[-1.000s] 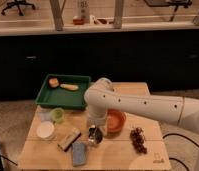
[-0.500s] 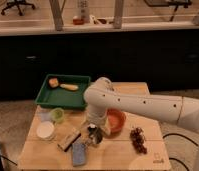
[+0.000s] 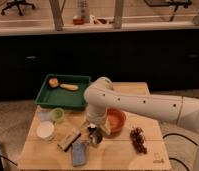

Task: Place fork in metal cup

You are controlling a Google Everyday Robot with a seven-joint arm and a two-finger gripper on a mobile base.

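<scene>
My gripper [image 3: 95,131] hangs down from the white arm [image 3: 138,106] over the middle of the wooden table, just left of the orange bowl [image 3: 116,120]. The small dark metal cup [image 3: 96,137] stands right under the gripper and is partly hidden by it. A slim pale piece that looks like the fork [image 3: 105,127] shows at the gripper, between the cup and the bowl's left rim. I cannot tell how it is held.
A green tray [image 3: 75,100] with a wooden-handled brush [image 3: 63,85] lies at the back left. A light green cup [image 3: 57,115], a white round container [image 3: 45,130], a tan block [image 3: 68,139], a blue object [image 3: 79,154] and a dark cluster [image 3: 138,139] lie around.
</scene>
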